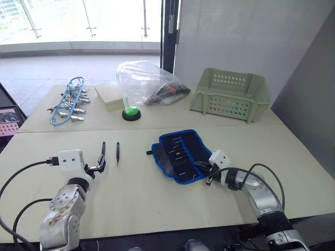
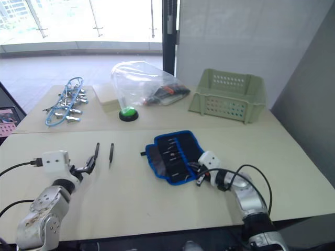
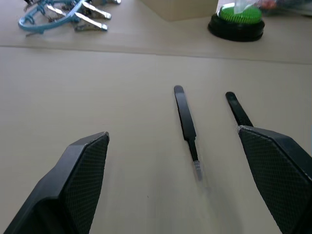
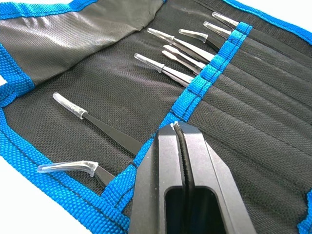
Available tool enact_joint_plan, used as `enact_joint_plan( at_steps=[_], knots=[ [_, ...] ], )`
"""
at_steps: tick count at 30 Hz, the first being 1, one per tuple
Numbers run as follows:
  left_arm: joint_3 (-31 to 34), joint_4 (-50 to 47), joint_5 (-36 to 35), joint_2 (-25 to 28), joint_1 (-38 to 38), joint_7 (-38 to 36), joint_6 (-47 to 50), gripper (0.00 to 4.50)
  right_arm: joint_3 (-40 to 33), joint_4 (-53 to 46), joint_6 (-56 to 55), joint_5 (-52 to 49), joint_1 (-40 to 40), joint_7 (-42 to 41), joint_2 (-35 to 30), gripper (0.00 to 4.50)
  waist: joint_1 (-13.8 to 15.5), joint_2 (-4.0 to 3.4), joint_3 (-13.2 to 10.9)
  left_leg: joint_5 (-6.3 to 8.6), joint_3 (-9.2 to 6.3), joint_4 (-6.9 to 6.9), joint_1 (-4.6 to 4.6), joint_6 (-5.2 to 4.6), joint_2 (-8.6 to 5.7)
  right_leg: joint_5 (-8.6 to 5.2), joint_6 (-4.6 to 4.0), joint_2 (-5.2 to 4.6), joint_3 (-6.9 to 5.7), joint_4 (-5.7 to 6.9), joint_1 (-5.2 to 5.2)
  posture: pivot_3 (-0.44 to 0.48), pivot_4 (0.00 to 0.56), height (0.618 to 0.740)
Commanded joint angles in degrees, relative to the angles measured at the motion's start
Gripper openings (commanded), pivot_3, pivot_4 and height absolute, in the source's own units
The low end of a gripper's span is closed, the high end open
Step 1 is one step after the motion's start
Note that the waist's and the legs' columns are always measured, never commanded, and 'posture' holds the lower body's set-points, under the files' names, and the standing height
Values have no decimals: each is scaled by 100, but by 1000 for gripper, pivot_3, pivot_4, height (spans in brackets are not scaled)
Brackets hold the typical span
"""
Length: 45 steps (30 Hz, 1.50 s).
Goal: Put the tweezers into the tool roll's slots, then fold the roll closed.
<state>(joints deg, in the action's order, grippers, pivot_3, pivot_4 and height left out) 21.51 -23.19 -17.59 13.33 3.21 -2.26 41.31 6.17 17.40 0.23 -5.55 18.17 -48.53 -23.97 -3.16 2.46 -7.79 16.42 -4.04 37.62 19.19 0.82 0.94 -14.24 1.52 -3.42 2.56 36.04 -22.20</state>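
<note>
Loading is partway: several tweezers sit in the tool roll (image 1: 180,155), two tweezers (image 1: 103,151) lie loose on the worktop (image 1: 141,193). The left hand (image 3: 183,175) hovers wide open and empty over them; the right hand (image 4: 178,127), closed and empty, rests on the roll. Next, the left must close on one.

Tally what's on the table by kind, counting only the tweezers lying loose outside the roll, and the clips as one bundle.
Loose tweezers: 2
Tool roll: 1
Green basket: 1
Clear plastic bag: 1
Green button: 1
Beige block: 1
Clip bundle with blue cord: 1
Total: 8
</note>
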Motion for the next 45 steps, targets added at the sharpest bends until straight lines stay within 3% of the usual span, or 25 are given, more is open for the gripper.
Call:
enact_joint_plan(
  at_steps=[1, 10, 15, 20, 29, 40, 45],
  knots=[
    [-1, 280, 49, -52, 373, 264, 143, 4484, 512, 215, 376, 285, -352, -101, 92, 0, -2, 1, 0, 1, 0, -1, 0, 1, 0, 0, 0, 0, 0, -1, 0, 0, 150, 740],
    [-522, 1635, 494, 43, 1230, 392, 75, 4484, 496, 271, 350, 324, -284, -99, -18, 0, 27, 1, 1, 1, -1, -18, -6, 5, -4, 1, -1, -1, -1, -4, -1, 0, 150, 740],
    [-630, 1682, 630, 25, 1211, 453, 158, 4484, 450, 257, 345, 303, -303, -97, -64, 0, 50, -13, 7, -1, -1, -25, -10, 9, -5, 1, -1, -2, 0, -3, 1, 0, 150, 740],
    [-717, 1691, 734, 26, 1126, 407, 234, 3171, 476, 185, 359, 303, -365, -67, -41, 0, 61, -21, 11, -2, -1, -26, -11, 11, -8, 0, -1, -5, 0, -4, 3, 0, 150, 740],
    [-679, 1728, 805, -22, 1160, 358, 163, 138, 488, 263, 336, 317, -276, -81, -32, 0, 68, -27, 12, -3, -1, -28, -12, 13, -8, 0, 0, -5, 0, -5, 4, 0, 150, 740],
    [-509, 1687, 798, -15, 1045, 337, -5, 42, 492, 319, 325, 350, -213, -111, -33, 0, 57, -30, 11, -4, -1, -29, -13, 14, -7, 0, 0, -5, 0, -5, 5, 0, 150, 740],
    [-486, 1215, 851, 293, 1191, 106, -549, 42, 489, 336, 330, 342, -197, -114, -26, 0, 50, -25, 5, -5, -2, -31, -12, 15, -6, 0, 0, -2, 0, -6, 1, 0, 150, 740]
  ],
)
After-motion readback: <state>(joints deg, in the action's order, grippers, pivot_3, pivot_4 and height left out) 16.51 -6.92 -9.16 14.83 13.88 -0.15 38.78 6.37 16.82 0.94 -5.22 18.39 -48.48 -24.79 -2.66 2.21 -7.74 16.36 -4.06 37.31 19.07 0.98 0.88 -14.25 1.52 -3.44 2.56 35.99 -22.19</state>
